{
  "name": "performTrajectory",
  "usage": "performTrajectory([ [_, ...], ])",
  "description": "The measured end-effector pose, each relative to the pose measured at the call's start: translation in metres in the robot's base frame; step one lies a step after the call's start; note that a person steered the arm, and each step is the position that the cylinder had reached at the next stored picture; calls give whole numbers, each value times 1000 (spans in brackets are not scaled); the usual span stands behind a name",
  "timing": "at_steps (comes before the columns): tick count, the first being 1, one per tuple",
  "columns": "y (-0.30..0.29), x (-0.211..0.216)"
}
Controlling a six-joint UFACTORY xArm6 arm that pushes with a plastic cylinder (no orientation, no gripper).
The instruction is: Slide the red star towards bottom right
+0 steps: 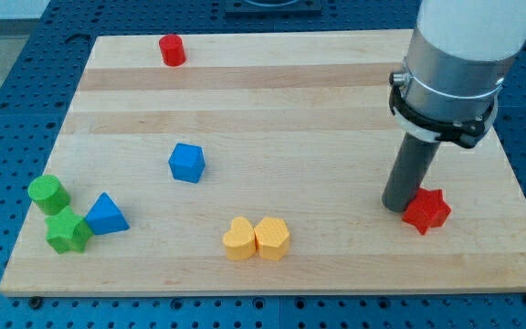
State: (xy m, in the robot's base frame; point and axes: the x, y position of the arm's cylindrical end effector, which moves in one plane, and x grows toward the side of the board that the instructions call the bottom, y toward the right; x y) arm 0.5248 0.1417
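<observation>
My tip (400, 206) touches the red star (426, 211) on its left, near the worktop's (290, 110) bottom right. No hand fitted, only a rod. A yellow heart and a yellow hexagon lie well left; path toward corner open.

Pale wooden board (272, 91) on blue pegboard (7, 82) (regular holes); evenly lit; dark strip at the view's top, perhaps equipment.
</observation>
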Motion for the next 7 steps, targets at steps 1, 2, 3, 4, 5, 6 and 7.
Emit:
performTrajectory([
  [1,0,-2],
  [2,15,-8],
  [3,42,-8],
  [4,50,-6],
  [5,53,7],
  [6,55,9],
  [7,50,-50],
])
